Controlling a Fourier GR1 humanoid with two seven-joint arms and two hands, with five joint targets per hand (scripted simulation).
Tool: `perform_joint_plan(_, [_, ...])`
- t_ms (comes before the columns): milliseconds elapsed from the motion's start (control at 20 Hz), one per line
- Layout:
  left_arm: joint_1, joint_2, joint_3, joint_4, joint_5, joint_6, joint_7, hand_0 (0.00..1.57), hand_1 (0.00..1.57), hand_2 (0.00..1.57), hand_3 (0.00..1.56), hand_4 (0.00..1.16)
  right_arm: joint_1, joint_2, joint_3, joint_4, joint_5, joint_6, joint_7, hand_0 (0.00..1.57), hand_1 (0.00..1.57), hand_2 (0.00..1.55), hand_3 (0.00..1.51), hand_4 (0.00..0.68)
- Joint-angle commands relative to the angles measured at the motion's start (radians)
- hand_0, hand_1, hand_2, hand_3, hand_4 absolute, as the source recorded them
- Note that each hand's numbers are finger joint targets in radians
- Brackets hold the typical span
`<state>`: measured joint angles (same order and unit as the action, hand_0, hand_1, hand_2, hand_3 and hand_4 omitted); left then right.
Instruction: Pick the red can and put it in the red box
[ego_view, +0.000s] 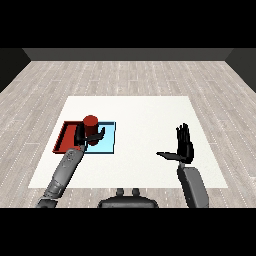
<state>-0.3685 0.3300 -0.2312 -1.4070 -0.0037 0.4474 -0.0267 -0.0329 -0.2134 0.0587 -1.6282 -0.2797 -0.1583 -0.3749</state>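
The left hand (82, 136) curls round the can (90, 124) above the light blue tray, by its border with the red one (65, 134); the right hand (184, 146) hovers spread wide, well apart.

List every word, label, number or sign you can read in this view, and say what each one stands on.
None: no readable text anywhere in this view.
Red can, held in the left robot hand: plain red, no label or brand shows.
Red tray and light blue tray: no markings.
White table: blank.
Right robot hand: plain black, no lettering.
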Motion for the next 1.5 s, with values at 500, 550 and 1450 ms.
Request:
perform_joint_plan(500, [-0.178,0.138,0.238,0.679,-0.021,-0.103,-0.095,1.57,1.57,1.57,1.49,1.09,-0.017,0.006,-0.038,0.142,0.024,0.04,-0.078,0.0,0.0,0.0,0.0,0.0])
perform_joint_plan(550, [-0.154,0.136,0.243,0.698,-0.025,-0.094,-0.107,1.57,1.57,1.57,1.49,1.09,-0.086,0.003,-0.052,0.178,0.028,0.02,-0.047,0.0,0.0,0.0,0.0,0.0])
perform_joint_plan(1450, [-0.382,0.139,0.295,1.303,-0.112,-0.137,-0.089,0.71,0.71,0.7,0.0,0.51,-0.032,0.016,-0.052,0.143,0.037,0.075,-0.17,0.0,0.0,0.0,0.0,0.0])
